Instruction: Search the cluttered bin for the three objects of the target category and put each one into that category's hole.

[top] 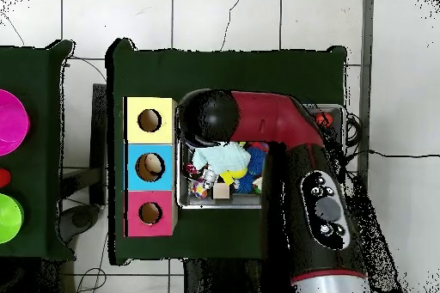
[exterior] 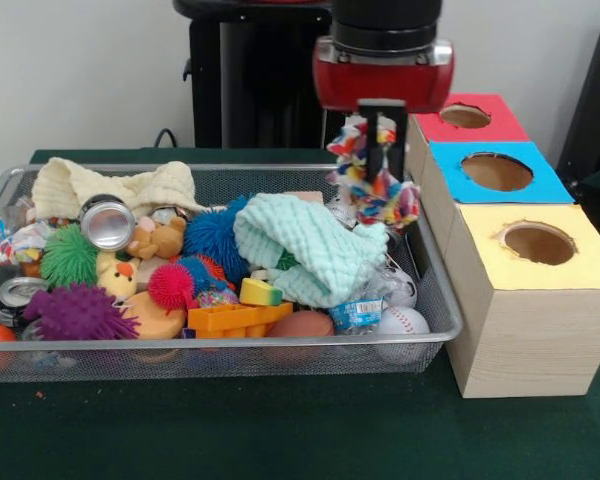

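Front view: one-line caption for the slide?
Sawyer gripper lifts the multicoloured rope toy above the cluttered bin, beside the yellow-topped hole.

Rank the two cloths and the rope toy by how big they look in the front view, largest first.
1. The mint-green waffle cloth, draped over the clutter.
2. The cream waffle cloth, partly hidden by a can; it lies farther back, so its rank against the mint one is unsure.
3. The multicoloured rope toy, bunched in the tool.

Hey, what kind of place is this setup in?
Probably a robotics lab: a red arm's tool holds a multicoloured rope toy over a mesh bin of clutter, beside hole-topped boxes, on a tiled floor.
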### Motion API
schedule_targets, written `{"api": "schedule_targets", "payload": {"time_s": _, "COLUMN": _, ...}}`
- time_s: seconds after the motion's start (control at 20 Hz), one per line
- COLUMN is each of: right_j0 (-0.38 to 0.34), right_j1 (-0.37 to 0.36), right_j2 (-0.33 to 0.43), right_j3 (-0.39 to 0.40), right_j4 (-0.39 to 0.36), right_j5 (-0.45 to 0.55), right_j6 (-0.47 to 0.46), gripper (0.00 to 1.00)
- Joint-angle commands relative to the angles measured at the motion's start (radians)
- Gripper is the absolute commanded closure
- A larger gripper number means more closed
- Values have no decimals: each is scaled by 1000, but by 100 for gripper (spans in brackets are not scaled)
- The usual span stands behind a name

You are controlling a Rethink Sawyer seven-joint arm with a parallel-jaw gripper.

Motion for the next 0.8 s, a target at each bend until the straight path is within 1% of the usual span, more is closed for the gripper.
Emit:
{"api": "schedule_targets", "payload": {"time_s": 0.05, "right_j0": 74, "right_j1": 121, "right_j2": -115, "right_j3": -81, "right_j4": 54, "right_j5": 96, "right_j6": 361, "gripper": 100}}
{"api": "schedule_targets", "payload": {"time_s": 0.15, "right_j0": 97, "right_j1": 146, "right_j2": -129, "right_j3": -111, "right_j4": 65, "right_j5": 97, "right_j6": 383, "gripper": 100}}
{"api": "schedule_targets", "payload": {"time_s": 0.3, "right_j0": 127, "right_j1": 148, "right_j2": -146, "right_j3": -122, "right_j4": 91, "right_j5": 107, "right_j6": 415, "gripper": 100}}
{"api": "schedule_targets", "payload": {"time_s": 0.35, "right_j0": 137, "right_j1": 153, "right_j2": -152, "right_j3": -140, "right_j4": 103, "right_j5": 123, "right_j6": 426, "gripper": 100}}
{"api": "schedule_targets", "payload": {"time_s": 0.45, "right_j0": 155, "right_j1": 161, "right_j2": -159, "right_j3": -181, "right_j4": 121, "right_j5": 171, "right_j6": 445, "gripper": 100}}
{"api": "schedule_targets", "payload": {"time_s": 0.5, "right_j0": 166, "right_j1": 148, "right_j2": -164, "right_j3": -193, "right_j4": 130, "right_j5": 208, "right_j6": 454, "gripper": 100}}
{"api": "schedule_targets", "payload": {"time_s": 0.65, "right_j0": 202, "right_j1": 130, "right_j2": -173, "right_j3": -271, "right_j4": 155, "right_j5": 341, "right_j6": 488, "gripper": 100}}
{"api": "schedule_targets", "payload": {"time_s": 0.75, "right_j0": 221, "right_j1": 147, "right_j2": -180, "right_j3": -312, "right_j4": 162, "right_j5": 367, "right_j6": 508, "gripper": 100}}
{"api": "schedule_targets", "payload": {"time_s": 0.8, "right_j0": 231, "right_j1": 162, "right_j2": -184, "right_j3": -327, "right_j4": 164, "right_j5": 364, "right_j6": 518, "gripper": 100}}
